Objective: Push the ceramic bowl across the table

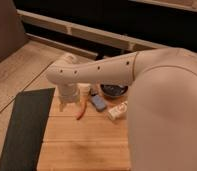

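- Pale plank table (84, 147) carries the ceramic bowl (114, 90) at its far edge, partly hidden behind the arm (102, 70).
- That arm reaches leftward, then bends downward.
- Its gripper (67, 102) sits at the table's far-left corner, beside a cream cup (84, 92); it is partly open and empty.

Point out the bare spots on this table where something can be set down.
Free: the near half of the table, from the orange stick and white bottle to the front edge. Crowded: the far end, where the gripper at far left, cup, blue block and bowl cluster.
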Action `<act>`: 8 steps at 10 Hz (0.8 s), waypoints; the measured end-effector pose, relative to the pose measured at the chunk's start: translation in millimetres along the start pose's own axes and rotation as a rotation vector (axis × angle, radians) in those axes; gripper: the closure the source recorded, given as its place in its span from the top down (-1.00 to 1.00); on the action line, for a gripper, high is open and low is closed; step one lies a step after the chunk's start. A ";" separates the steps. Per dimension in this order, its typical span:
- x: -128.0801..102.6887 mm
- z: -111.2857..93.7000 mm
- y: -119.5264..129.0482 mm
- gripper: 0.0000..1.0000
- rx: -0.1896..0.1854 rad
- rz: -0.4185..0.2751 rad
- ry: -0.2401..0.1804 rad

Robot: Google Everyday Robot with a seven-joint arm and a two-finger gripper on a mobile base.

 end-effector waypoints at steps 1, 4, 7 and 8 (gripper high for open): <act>-7.3 5.6 -13.6 0.30 0.007 0.032 0.001; -35.1 11.2 -60.9 0.30 -0.024 0.151 -0.030; -48.6 9.2 -100.4 0.30 -0.043 0.200 -0.058; -48.5 9.2 -96.7 0.30 -0.045 0.194 -0.058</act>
